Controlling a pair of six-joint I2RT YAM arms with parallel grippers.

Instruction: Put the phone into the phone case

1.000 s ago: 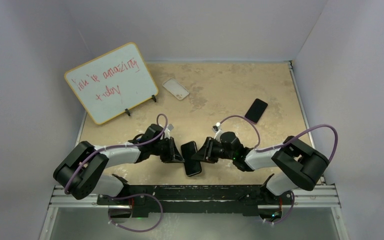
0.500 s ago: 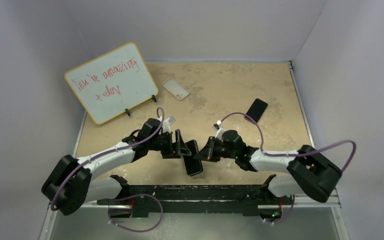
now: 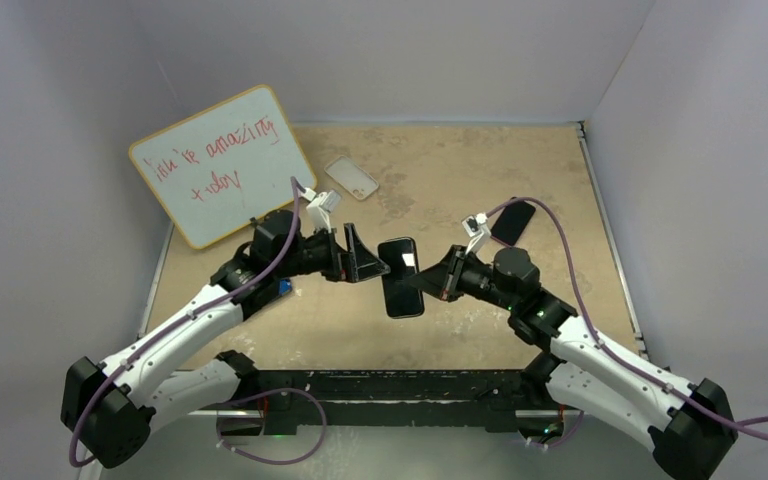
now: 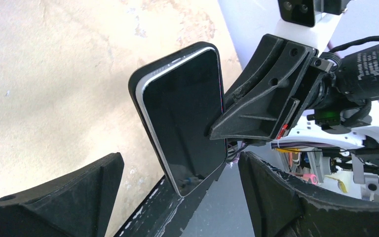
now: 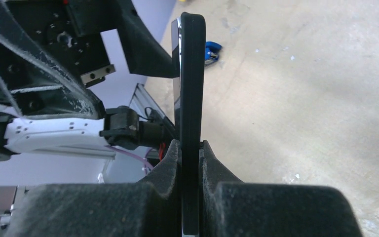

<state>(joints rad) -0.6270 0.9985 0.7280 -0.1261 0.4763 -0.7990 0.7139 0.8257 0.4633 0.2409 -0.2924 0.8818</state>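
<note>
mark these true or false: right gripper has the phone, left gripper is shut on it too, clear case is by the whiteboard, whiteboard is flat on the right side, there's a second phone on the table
1. The right gripper is clamped on the phone. True.
2. The left gripper is shut on the phone too. False: its fingers are spread wide on either side of the phone, not touching it.
3. The clear case lies on the table close to the whiteboard. True.
4. The whiteboard lies flat on the right side. False: it stands propped up at the left rear.
5. A second dark phone lies on the table at the right rear. True.
</note>
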